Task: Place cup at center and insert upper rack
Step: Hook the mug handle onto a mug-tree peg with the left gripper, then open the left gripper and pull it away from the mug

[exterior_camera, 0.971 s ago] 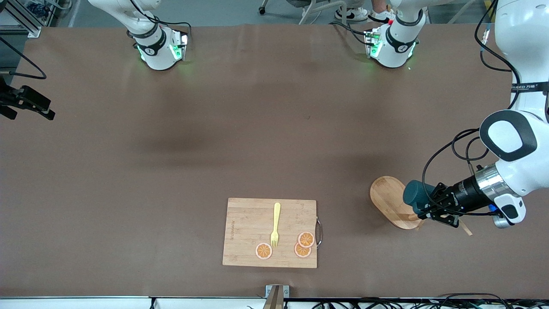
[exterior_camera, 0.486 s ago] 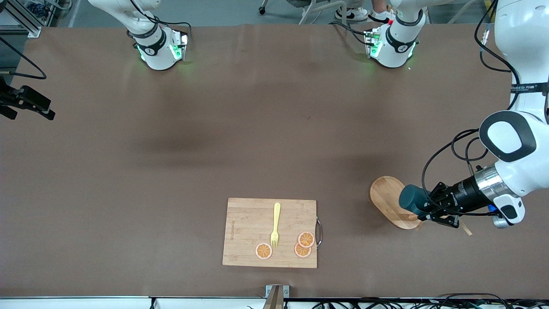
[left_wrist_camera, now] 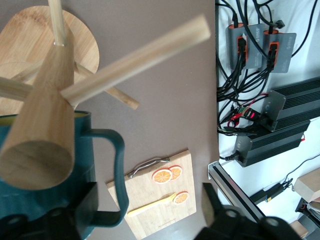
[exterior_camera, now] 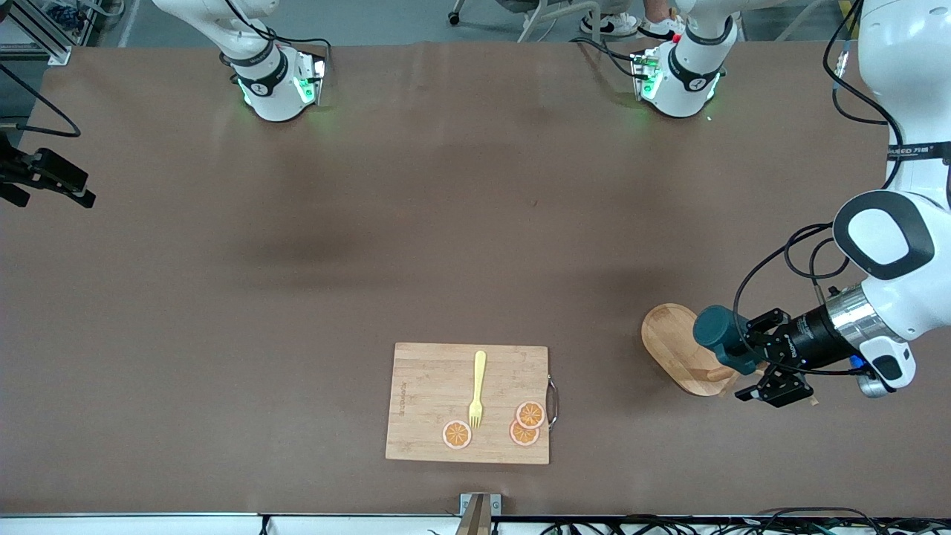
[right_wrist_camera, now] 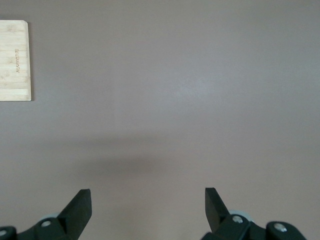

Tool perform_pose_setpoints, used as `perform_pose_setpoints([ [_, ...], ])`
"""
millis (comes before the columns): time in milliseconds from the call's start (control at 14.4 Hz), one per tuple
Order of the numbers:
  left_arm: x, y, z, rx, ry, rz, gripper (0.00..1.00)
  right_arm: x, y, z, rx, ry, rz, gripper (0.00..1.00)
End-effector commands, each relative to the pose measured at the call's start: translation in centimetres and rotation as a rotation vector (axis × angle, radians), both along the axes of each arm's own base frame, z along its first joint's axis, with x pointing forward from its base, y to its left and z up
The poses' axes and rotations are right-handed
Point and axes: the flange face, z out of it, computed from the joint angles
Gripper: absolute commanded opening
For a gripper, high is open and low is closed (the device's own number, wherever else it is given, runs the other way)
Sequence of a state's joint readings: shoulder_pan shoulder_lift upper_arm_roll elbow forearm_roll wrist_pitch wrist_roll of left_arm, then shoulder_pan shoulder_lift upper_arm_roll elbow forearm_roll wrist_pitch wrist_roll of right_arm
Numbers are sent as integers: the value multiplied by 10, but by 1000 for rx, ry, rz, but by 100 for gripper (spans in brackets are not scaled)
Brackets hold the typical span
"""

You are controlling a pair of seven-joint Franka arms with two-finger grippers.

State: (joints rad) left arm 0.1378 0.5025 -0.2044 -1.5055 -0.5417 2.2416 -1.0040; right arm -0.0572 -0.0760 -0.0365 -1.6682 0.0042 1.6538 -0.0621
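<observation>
The upper rack (exterior_camera: pixel 677 349) is standing on the worktop (exterior_camera: pixel 416 238) toward the left arm's end. The cup (exterior_camera: pixel 719 336) is sitting over the rack's base, against its post. The cutting board (exterior_camera: pixel 431 401) is lying toward the right arm's end from the rack, nearer the front camera, carrying a fork (exterior_camera: pixel 477 388) and orange slices (exterior_camera: pixel 529 414).

Near the desk (exterior_camera: pixel 446 223) edge at the left arm's end, the left tool (exterior_camera: pixel 761 357) stands spread beside the teal cup (exterior_camera: pixel 717 328) over the upper rack (exterior_camera: pixel 672 349). The right tool (exterior_camera: pixel 44 178) waits.
</observation>
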Motion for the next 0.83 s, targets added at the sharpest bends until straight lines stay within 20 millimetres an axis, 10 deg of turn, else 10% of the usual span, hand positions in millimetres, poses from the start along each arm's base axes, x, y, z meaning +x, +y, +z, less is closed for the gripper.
perform_pose_setpoints([
  [0,-2,1,22,26,-41,-20,100,-7,0,1,-13,-9,3,100],
  [763,-62,1,120,496,-235,-356,100,-7,-1,1,-13,-9,1,100],
])
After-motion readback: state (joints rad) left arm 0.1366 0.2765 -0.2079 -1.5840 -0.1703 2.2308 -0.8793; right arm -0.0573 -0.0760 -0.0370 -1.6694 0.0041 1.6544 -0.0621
